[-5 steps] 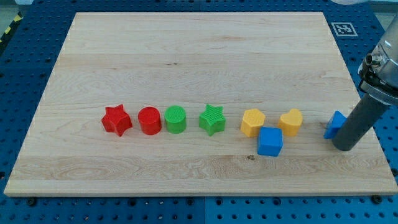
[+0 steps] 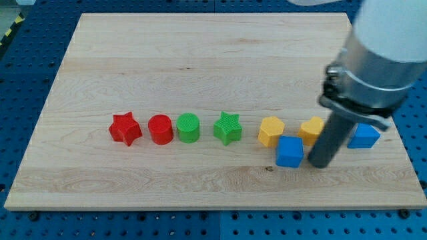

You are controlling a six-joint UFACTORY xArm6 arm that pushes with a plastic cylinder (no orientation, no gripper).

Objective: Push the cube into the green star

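Observation:
The blue cube point(image 2: 289, 151) sits at the view's lower middle right, just below the yellow hexagon point(image 2: 271, 131). The green star point(image 2: 227, 128) lies left of the hexagon, in a row of blocks. My tip point(image 2: 319, 163) rests on the board just right of the blue cube, a small gap between them. The rod covers part of a yellow heart-like block point(image 2: 310, 128).
The row runs from the view's left: red star point(image 2: 125, 129), red cylinder point(image 2: 161, 129), green cylinder point(image 2: 189, 128). Another blue block point(image 2: 364, 135) lies right of the rod. The board's right edge point(image 2: 400, 133) is close by.
My tip has moved to the view's left, from beside the far right blue block to just right of the blue cube. No block has moved.

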